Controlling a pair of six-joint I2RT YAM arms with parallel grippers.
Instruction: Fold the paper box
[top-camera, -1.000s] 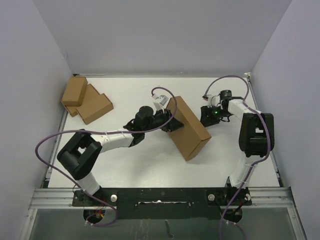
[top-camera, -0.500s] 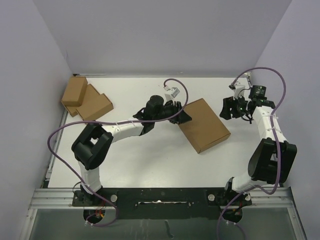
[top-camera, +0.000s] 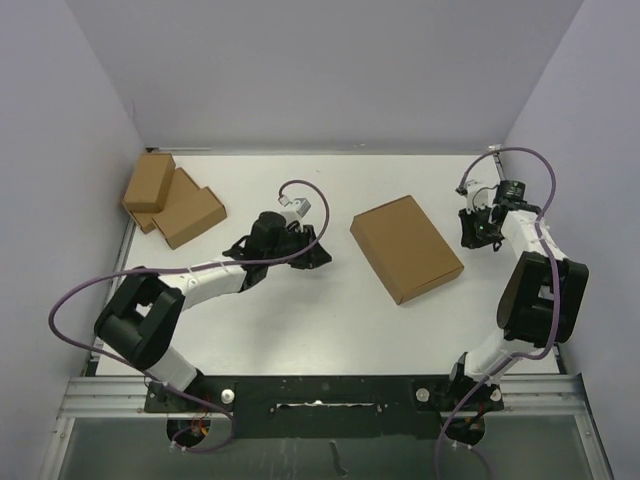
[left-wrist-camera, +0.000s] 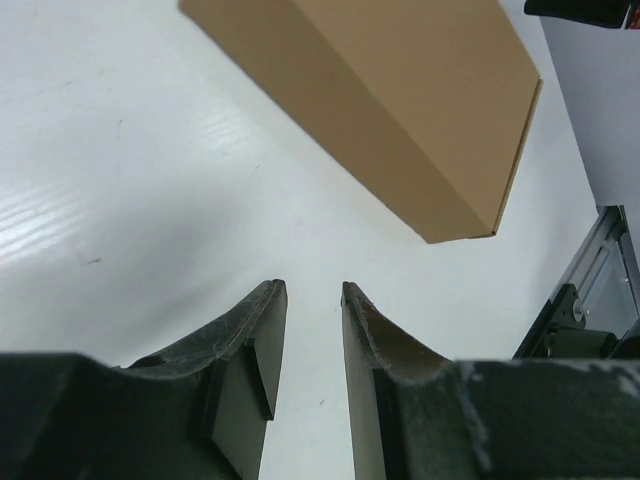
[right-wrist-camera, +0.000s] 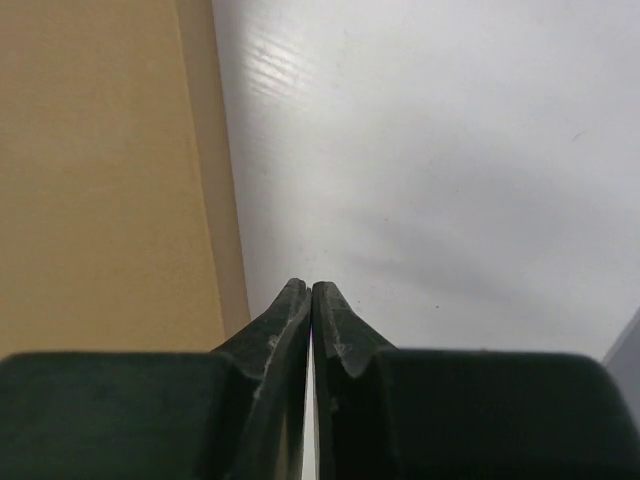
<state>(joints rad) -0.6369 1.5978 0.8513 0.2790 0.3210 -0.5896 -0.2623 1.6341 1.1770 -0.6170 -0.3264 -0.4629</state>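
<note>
Two tools off paper box (top-camera: 407, 248), box between: left tool (left-wrist-camera: 312, 290) slightly parted, right tool (right-wrist-camera: 305, 287) closed, empty.

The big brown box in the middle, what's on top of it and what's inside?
Nothing sits on top of the paper box; its lid is bare. It lies closed and flat on the white table, so whatever is inside is hidden.

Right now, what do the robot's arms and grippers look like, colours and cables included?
Both the left arm and the right arm have white links joined by bulky black joints. A purple cable loops loosely off each one. The left gripper and the right gripper have dark, curved fingers that taper to thin tips with scuffed edges.
</note>
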